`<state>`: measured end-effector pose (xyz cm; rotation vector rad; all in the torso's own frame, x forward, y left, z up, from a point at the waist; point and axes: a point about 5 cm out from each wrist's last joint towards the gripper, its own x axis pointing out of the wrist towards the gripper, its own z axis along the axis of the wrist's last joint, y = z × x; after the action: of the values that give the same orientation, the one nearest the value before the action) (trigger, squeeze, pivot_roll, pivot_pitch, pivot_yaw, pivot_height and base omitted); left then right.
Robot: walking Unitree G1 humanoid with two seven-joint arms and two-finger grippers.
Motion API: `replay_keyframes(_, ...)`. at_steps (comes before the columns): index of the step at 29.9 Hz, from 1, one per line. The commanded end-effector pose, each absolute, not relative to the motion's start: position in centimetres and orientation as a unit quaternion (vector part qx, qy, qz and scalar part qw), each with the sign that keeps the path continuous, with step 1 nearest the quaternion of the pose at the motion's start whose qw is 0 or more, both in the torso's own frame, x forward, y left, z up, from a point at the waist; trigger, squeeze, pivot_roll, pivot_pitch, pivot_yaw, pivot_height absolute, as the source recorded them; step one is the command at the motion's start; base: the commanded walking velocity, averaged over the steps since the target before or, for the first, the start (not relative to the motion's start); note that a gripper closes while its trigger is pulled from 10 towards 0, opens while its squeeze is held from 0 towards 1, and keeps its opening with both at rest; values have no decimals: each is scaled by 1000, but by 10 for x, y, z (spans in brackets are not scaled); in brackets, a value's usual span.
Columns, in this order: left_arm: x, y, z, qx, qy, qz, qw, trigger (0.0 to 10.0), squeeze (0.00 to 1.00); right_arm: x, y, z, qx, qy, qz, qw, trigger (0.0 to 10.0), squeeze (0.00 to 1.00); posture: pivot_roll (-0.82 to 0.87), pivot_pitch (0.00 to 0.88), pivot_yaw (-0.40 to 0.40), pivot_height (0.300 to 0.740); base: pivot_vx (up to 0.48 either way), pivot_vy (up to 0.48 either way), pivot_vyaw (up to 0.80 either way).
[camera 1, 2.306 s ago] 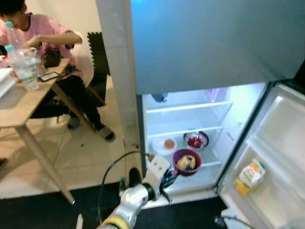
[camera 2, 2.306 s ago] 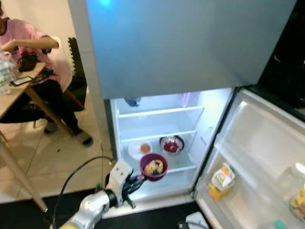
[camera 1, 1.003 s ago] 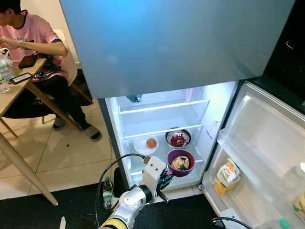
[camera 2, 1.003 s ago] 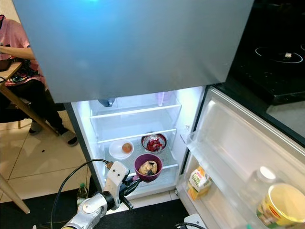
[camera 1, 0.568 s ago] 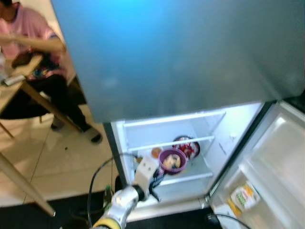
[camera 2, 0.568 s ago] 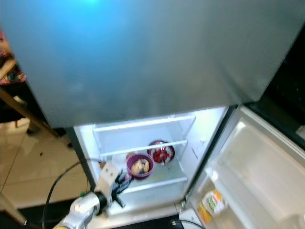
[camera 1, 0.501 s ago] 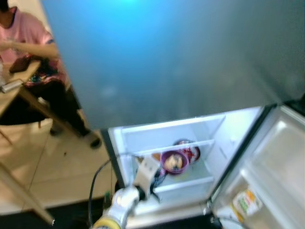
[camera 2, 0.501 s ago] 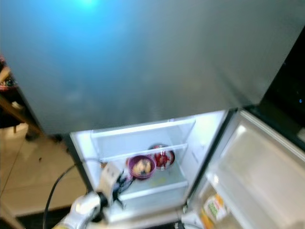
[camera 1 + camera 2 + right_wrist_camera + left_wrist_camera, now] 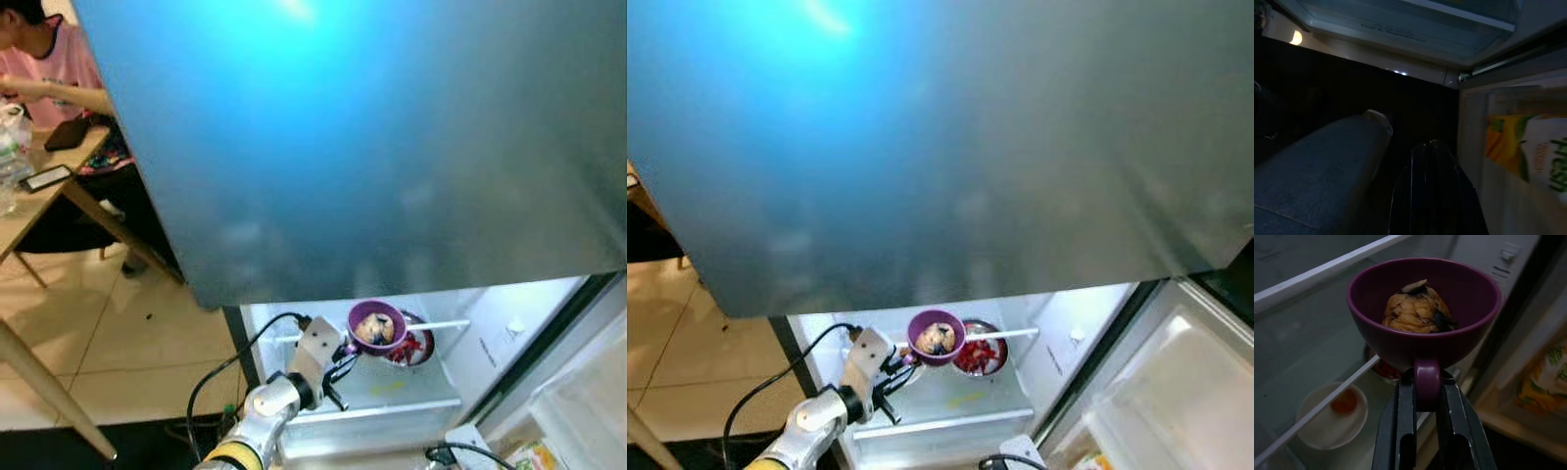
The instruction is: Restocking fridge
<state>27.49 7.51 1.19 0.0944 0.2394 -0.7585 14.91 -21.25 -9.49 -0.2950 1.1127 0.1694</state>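
Moved forward since earlier: your left gripper [image 9: 1427, 396], clenched on the purple cup's [image 9: 376, 327] handle, holds it above the fridge shelf [image 9: 431, 325]; right gripper's [image 9: 1432, 196] jaws appear closed.

Fridge shelf [image 9: 392, 390] with red-filled bowl [image 9: 415, 348]

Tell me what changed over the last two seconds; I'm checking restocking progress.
The left tool carried the purple plastic bowl of food forward at about the same height to the white shelf rail. Its grip on the bowl's handle is unchanged; the red-filled bowl stayed put.
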Motion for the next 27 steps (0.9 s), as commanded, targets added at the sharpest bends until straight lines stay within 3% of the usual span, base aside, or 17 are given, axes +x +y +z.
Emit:
replay_keyframes(1,277,75,15,47,107,-366,923,10000,0,156,-217,-91,-139,510,79,845,10000,0,-37,0,14,740,0,0,0)
replay_keyframes(9,280,78,17,48,97,-339,934,10000,0,202,-194,-69,-103,426,174,882,10000,0,-38,0,15,740,0,0,0)
replay_keyframes(11,280,78,17,48,97,-339,934,10000,0,202,-194,-69,-103,426,174,882,10000,0,-38,0,15,740,0,0,0)
replay_keyframes(13,283,81,20,45,87,-318,943,10000,0,220,-178,-56,-78,385,241,887,10000,0,-42,0,16,740,0,0,0)
replay_keyframes(19,289,87,25,52,65,-265,961,10000,0,246,-144,-26,-55,292,413,861,10000,0,-42,0,16,740,0,0,0)
replay_keyframes(23,290,89,27,70,54,-248,965,10000,0,252,-136,-14,-61,257,466,844,10000,0,-43,6,16,740,0,0,0)
replay_keyframes(27,293,91,30,71,40,-213,974,10000,0,268,-130,5,-55,202,481,851,10000,0,-47,7,18,740,0,0,0)
